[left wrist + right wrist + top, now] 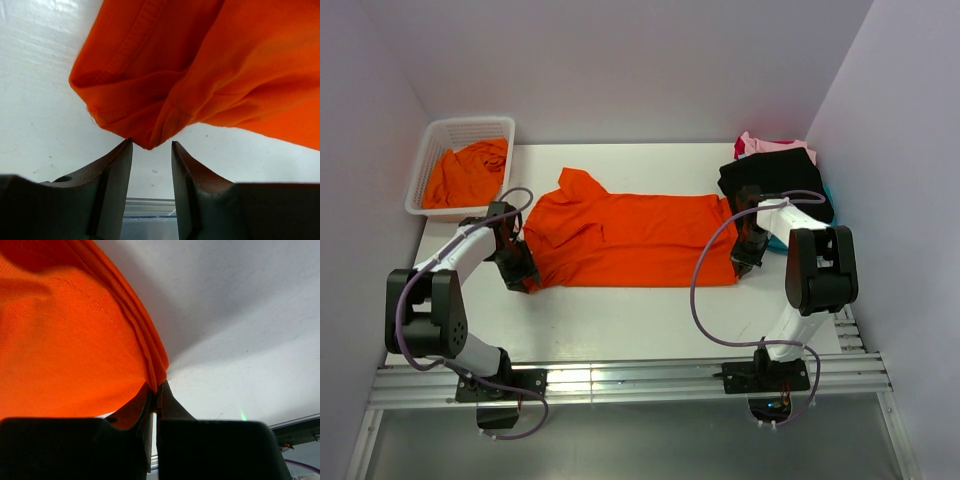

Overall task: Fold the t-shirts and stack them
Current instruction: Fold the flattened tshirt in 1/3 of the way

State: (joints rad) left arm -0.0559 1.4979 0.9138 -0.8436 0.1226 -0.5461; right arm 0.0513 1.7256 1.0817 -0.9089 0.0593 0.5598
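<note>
Released left gripper [151, 145], jaws partly apart beside a bunched corner of soft orange t-shirt [630, 240], right gripper [156, 387] clamped on its stitched hem, shirt spread flat on white tabletop [620, 320]

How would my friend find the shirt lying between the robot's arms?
Look at the big white table. The orange t-shirt lies spread wide across its middle. The other orange shirt is crumpled in the white basket, and the black one is bunched at the right edge.

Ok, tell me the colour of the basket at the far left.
White; the basket shows best from the top camera.
</note>
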